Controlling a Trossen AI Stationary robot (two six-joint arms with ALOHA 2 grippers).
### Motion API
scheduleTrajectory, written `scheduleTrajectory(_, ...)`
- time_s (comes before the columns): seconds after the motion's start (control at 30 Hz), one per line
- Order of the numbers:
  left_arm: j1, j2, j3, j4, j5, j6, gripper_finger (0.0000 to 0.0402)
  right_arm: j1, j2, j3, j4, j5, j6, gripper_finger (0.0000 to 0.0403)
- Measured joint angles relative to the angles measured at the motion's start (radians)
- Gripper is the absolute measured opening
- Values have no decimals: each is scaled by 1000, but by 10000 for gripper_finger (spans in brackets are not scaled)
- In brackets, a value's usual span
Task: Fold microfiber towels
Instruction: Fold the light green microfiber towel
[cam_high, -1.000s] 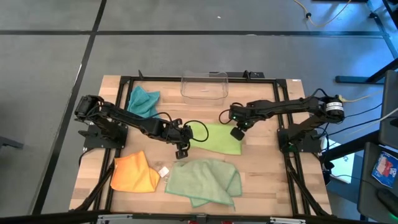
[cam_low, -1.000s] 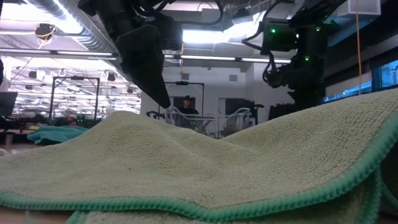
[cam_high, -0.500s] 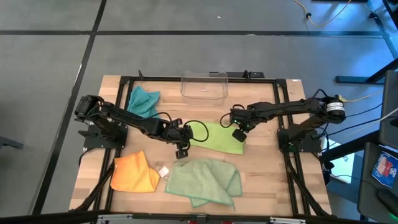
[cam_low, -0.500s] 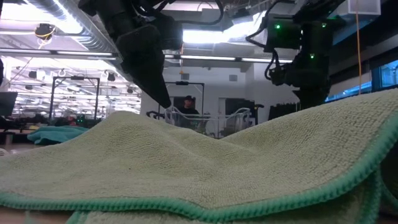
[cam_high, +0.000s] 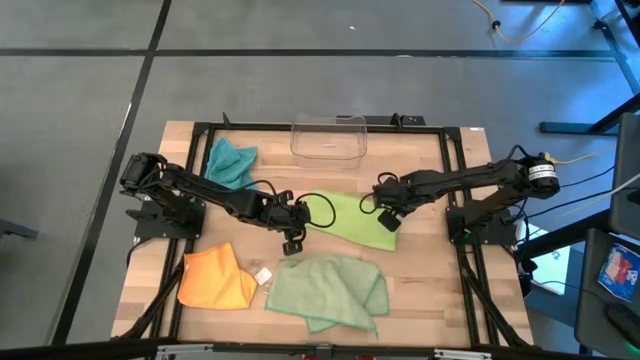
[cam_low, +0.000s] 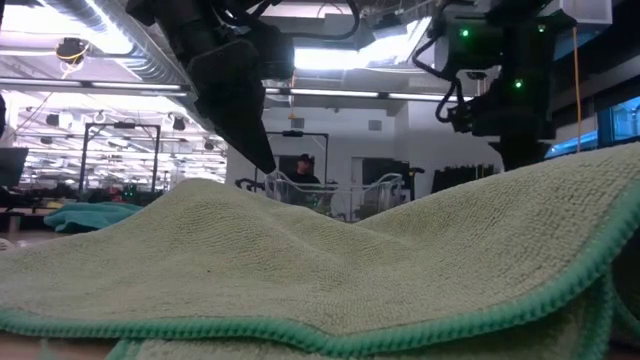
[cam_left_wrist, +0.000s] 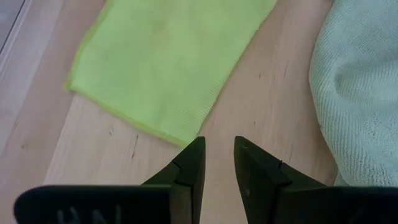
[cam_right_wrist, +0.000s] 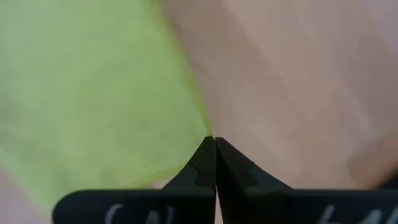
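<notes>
The lime green towel (cam_high: 345, 222) lies flat at mid-table, also seen as towel (cam_left_wrist: 168, 62) and towel (cam_right_wrist: 93, 93). My left gripper (cam_high: 292, 241) hovers just off its near left corner, fingers (cam_left_wrist: 217, 158) slightly open with nothing between them. My right gripper (cam_high: 389, 221) is shut, its tips (cam_right_wrist: 214, 142) at the towel's far right corner. The pale sage towel (cam_high: 325, 288) lies rumpled near the front edge and fills the low view (cam_low: 300, 260). The orange towel (cam_high: 215, 279) lies at front left, the teal towel (cam_high: 230, 161) bunched at far left.
A clear plastic bin (cam_high: 328, 137) stands at the far edge, in the middle. A small pale object (cam_high: 262, 274) lies between the orange and sage towels. A black frame (cam_high: 200, 130) runs around the tabletop. Bare wood (cam_high: 420, 270) shows at front right.
My right gripper, still shut, has moved with the lime towel's far right corner toward the table's near and right edges, turning slightly. My left gripper and the other towels have stayed still.
</notes>
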Motion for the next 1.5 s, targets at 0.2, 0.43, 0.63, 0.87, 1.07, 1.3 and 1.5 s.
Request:
scheduleTrajectory(0.2,0,0,0,0,0,0,78,31,-4,-14,-83,-49,168,0)
scheduleTrajectory(0.43,0,0,0,0,0,0,78,32,-3,-107,-10,-92,167,25)
scheduleTrajectory(0.63,0,0,0,-1,0,0,78,32,-3,-126,-75,-94,177,90)
scheduleTrajectory(0.87,0,0,0,-1,0,1,78,33,-3,-105,-86,-94,178,140)
scheduleTrajectory(1.07,0,0,0,-1,0,1,78,94,-5,-38,9,-30,77,139)
scheduleTrajectory(1.3,0,0,0,-1,-32,1,78,112,20,-82,492,15,-61,129)
scheduleTrajectory(1.5,0,0,0,-2,-43,1,78,39,112,-83,641,88,-121,118)
